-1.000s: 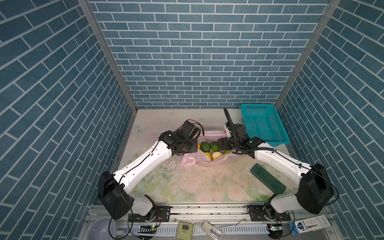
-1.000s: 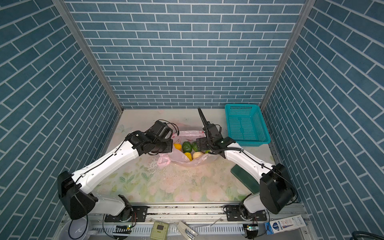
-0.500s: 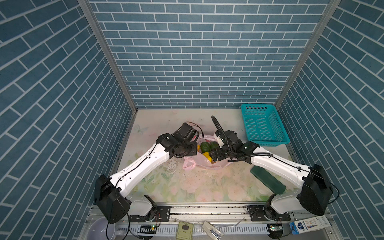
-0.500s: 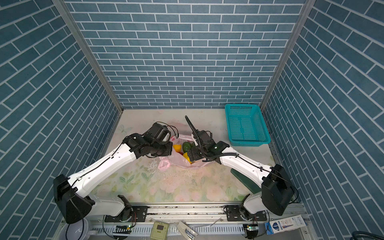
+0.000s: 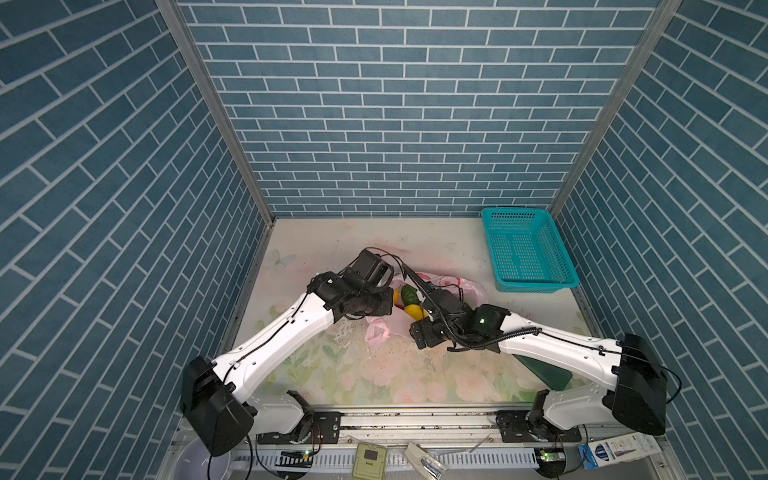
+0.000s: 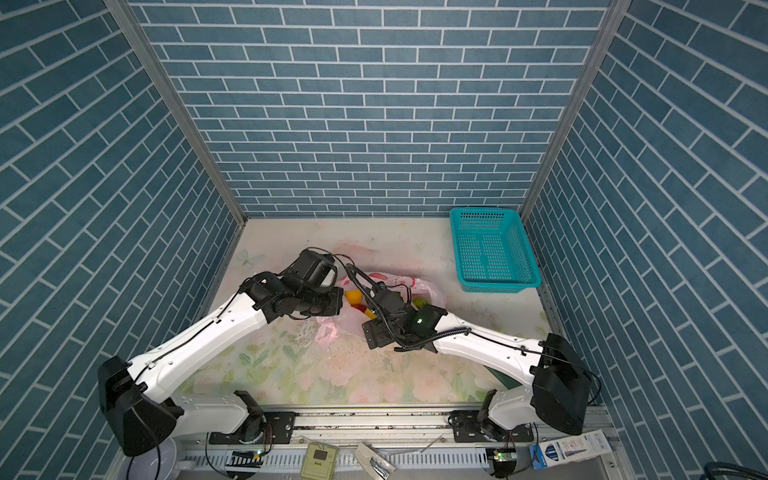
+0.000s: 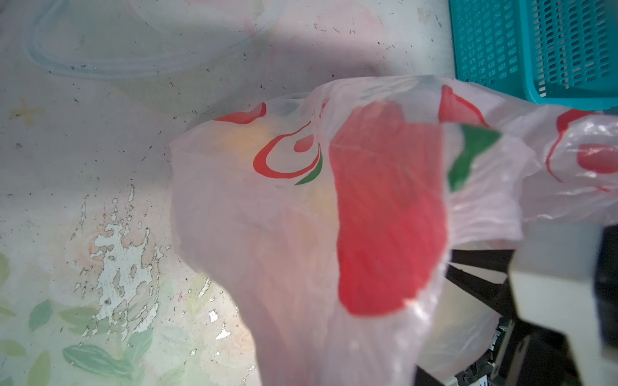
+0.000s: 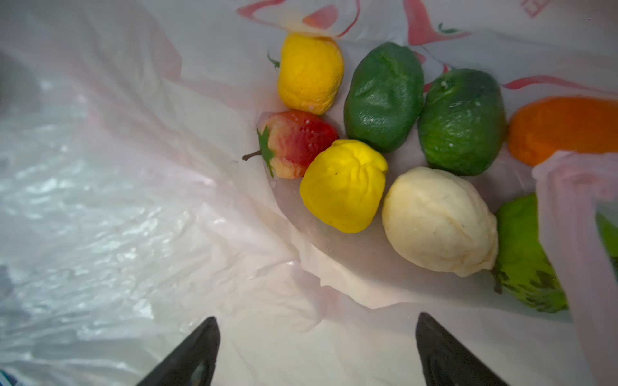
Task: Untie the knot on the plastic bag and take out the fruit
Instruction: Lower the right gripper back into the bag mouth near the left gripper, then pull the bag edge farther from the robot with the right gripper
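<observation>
Plastic bag (image 5: 469, 291): fruit (image 8: 344, 185) inside, countable only from right wrist; left tool (image 5: 388, 300) clenched on bag, right tool (image 8: 316, 319) released.

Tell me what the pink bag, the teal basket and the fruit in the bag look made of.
The plastic bag: thin translucent plastic film, glossy, crinkled, with glints. The basket: rigid moulded plastic, going by its even perforated grid. The fruit: probably soft foam or rubber imitations, matte, with dents and puckered creases; I cannot be sure.
</observation>
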Robot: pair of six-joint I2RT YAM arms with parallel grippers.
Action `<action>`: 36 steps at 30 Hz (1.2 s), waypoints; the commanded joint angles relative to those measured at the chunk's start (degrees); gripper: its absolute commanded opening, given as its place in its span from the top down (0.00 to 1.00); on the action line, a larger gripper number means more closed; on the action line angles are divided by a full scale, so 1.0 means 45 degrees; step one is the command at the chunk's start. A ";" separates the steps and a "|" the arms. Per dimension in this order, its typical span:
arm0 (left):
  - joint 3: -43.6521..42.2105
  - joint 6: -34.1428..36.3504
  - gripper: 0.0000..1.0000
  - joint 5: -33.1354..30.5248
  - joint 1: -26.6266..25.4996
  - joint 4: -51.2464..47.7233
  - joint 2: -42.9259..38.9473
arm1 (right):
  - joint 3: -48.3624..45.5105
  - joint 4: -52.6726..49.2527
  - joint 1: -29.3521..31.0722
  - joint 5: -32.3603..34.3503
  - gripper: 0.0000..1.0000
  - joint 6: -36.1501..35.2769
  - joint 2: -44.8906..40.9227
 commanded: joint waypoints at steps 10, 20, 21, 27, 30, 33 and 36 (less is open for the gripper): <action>-0.1307 0.1291 1.00 0.0923 -0.0020 0.0564 -0.0773 | 0.3654 0.1555 -0.2335 0.0962 0.08 0.0989 0.2757; -0.1568 0.1450 1.00 0.0909 -0.0255 0.0444 -0.0258 | 0.4023 0.2616 -0.4937 0.3721 0.08 -0.1026 0.3339; -0.1494 0.1373 1.00 0.0773 -0.0264 0.0527 -0.0194 | 0.3967 0.2392 -0.4950 0.3557 0.08 -0.1183 0.3312; -0.0705 0.1134 1.00 0.0116 -0.0255 0.1076 0.0105 | 0.2784 0.0797 -0.4919 0.3306 0.08 -0.1006 0.2094; -0.0056 0.1279 1.00 0.0312 -0.0255 0.0978 0.0486 | 0.1871 -0.0270 -0.4863 0.3602 0.09 -0.0397 0.0969; 0.0412 0.1450 1.00 0.0681 -0.0255 0.0691 0.0728 | 0.0862 -0.1534 -0.4625 0.3907 0.09 0.0344 -0.0222; 0.0496 0.1565 1.00 0.0961 -0.0255 0.0445 0.0705 | -0.0532 -0.2334 -0.4302 0.3937 0.09 0.1410 -0.1407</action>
